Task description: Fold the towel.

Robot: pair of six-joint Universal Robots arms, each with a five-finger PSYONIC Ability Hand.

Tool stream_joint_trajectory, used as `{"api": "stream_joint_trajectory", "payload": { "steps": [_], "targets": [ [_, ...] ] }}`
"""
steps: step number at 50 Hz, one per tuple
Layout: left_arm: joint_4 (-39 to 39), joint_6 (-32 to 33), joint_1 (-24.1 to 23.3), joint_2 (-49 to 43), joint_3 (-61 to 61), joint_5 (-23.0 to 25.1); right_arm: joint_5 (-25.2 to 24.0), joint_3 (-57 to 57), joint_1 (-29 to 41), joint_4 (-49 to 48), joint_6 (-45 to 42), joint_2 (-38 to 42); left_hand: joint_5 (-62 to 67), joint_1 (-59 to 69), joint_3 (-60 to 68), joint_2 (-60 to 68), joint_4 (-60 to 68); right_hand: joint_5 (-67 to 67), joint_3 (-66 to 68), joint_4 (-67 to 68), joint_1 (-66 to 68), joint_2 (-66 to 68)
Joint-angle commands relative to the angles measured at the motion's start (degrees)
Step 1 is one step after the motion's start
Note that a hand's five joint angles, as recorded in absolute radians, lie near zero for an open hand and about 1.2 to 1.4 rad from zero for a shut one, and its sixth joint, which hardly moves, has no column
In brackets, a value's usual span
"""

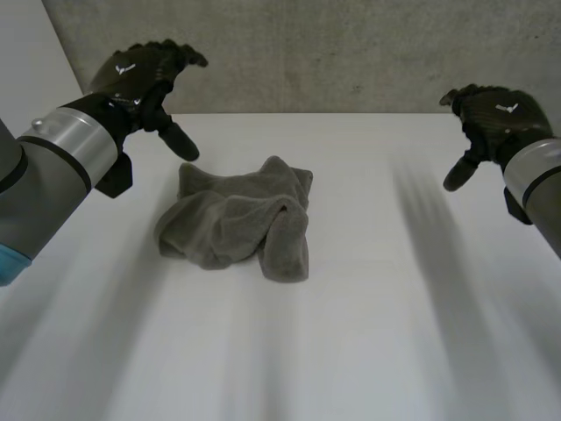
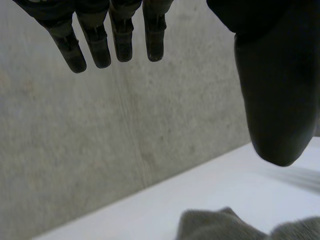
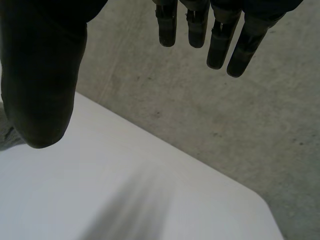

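We see the towel (image 1: pixel 237 219) lying in a crumpled heap on the white table (image 1: pixel 394 342), left of the middle between the side edges and nearer the far edge than the near one. Nothing about it is folded yet. Its layers are bunched over one another and no corner lies flat, so we judge the task to be at its very start, with spreading the cloth as the first need.

The left hand (image 1: pixel 140 74) hangs above the far left part of the table, near the towel's far left bulge but not touching it. Its fingers (image 2: pixel 95 47) are straight and its thumb (image 2: pixel 275 100) stands well apart from them, holding nothing. We read this as a ready pose for reaching down onto the cloth below it.

The right hand (image 1: pixel 495 114) hovers by the far right edge, well apart from the towel, likewise spread and empty. We take that wide stance as a way of leaving the heap in plain sight before either hand grasps.
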Motion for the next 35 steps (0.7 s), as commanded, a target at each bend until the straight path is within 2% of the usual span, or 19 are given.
{"api": "stream_joint_trajectory", "payload": {
  "steps": [1, 9, 35],
  "targets": [
    [-4.64, -0.91, 1.39, -1.82, 2.54, 0.15, 0.04, -3.05, -0.16, 4.90, 1.60, -1.08, -2.00, -5.42, -3.29, -3.44, -3.76, -3.52, -3.00, -4.35, -3.44, -3.79],
    [-4.82, -0.91, 2.44, -1.91, 2.36, -0.11, -1.62, -4.46, -0.77, 5.52, 4.69, -2.04, -1.83, -5.25, -3.29, -3.27, -3.76, -3.52, -3.00, -4.35, -3.44, -3.79],
    [-4.56, -0.74, 2.80, -2.26, 1.40, 0.15, -2.51, -3.67, -0.86, 5.35, 4.25, -2.66, -2.84, -6.26, -3.29, -4.28, -3.76, -3.52, -3.00, -4.35, -3.44, -3.79]
  ]
}}
